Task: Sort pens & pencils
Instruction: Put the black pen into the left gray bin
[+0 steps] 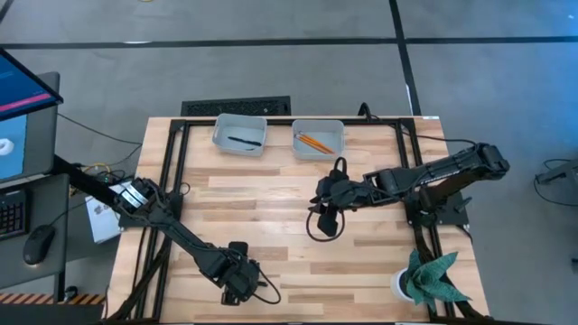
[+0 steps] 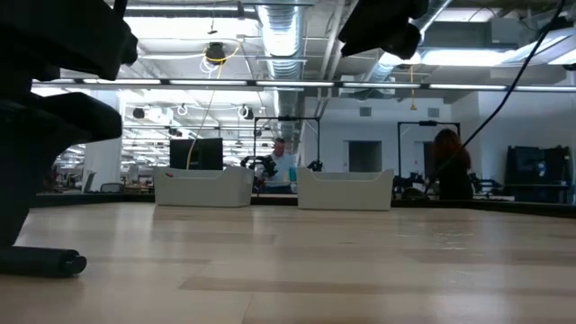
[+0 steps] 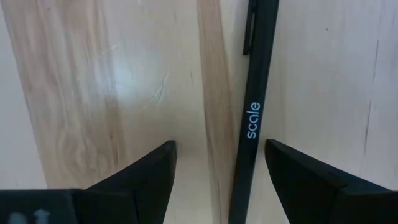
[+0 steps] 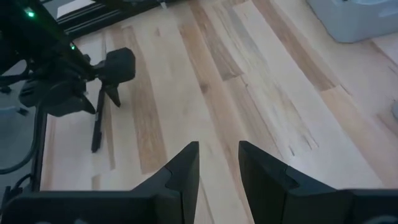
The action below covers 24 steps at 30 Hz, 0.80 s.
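L end effector (image 3: 217, 171) spread wide, straddling pen (image 3: 254, 112) | R end effector (image 4: 217, 163) part-open, empty

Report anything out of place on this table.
One black pen lies loose on the bare wood between the open left gripper fingers, outside the bins. Nothing spilled or damaged shows.

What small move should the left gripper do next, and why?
Probably close the fingers. The left gripper is open and low over the table, and a black pen lies between its fingers, nearer to one finger. Nothing is held yet.
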{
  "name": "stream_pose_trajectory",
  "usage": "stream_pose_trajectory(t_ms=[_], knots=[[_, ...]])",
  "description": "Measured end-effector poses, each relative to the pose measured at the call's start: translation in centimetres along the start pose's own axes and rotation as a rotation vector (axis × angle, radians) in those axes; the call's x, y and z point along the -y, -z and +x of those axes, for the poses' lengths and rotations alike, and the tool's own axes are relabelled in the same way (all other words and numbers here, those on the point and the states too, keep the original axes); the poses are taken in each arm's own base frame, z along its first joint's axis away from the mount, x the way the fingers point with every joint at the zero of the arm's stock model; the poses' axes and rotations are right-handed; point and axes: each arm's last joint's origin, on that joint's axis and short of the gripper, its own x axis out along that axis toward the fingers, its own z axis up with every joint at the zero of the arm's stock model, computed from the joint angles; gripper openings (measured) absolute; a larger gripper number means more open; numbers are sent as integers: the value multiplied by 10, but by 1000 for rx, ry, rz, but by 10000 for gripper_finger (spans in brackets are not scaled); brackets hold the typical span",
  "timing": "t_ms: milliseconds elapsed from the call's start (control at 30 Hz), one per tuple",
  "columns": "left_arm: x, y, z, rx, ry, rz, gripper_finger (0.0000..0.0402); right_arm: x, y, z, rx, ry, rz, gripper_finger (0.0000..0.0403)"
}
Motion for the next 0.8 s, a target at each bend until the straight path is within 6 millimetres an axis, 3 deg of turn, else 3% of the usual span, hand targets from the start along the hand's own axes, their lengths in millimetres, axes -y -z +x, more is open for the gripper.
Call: stream_pose_trajectory(t_ms=[300,800], knots=[[-1,0,1,9,-24,7,221,0,1,0,-6,5,-1,134],[-20,-9,3,-39,5,46,65,0,1,0,-6,5,-1,133]])
